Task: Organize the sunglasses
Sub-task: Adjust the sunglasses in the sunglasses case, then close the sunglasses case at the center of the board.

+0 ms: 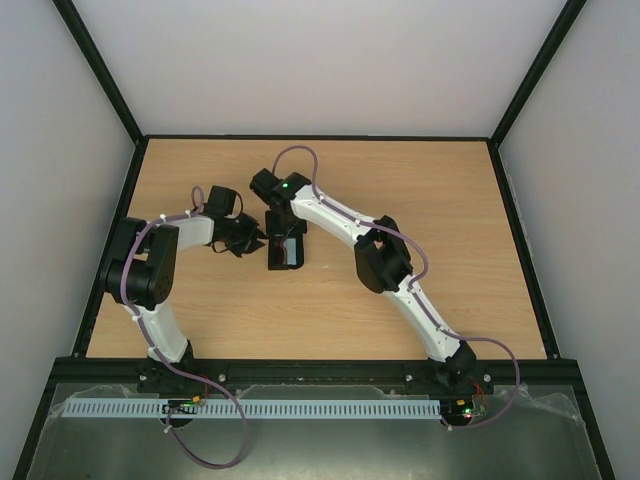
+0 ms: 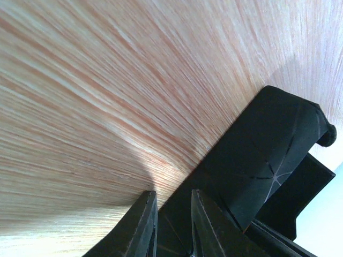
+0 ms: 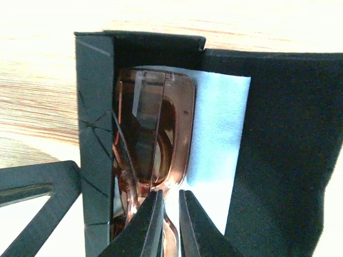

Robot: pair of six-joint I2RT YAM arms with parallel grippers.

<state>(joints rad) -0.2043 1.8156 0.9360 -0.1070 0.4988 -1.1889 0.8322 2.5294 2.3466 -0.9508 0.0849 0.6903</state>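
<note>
Amber-lensed sunglasses (image 3: 161,123) sit seated in the open case (image 3: 96,134) on the cloth (image 3: 220,134) (nearer the surface's (image 1: 450,200) left edge), with the right claw (image 3: 170,225) clamped on their frame. The left claw (image 2: 171,227) appears to pinch the case wall; the next move likely calls for release, withdrawal and flap closure.

The sunglasses (image 3: 161,134), part-hidden by the jaws and case (image 3: 95,107) wall, run off the bottom edge.

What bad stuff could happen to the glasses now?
The right end effector pinches the thin brown-framed, amber-lensed sunglasses; squeezing hard might bend them.
They sit against one wall of the open black folding case, on the light blue cloth, so pulling away could drag them out.
The left end effector beside the case could nudge it.
</note>
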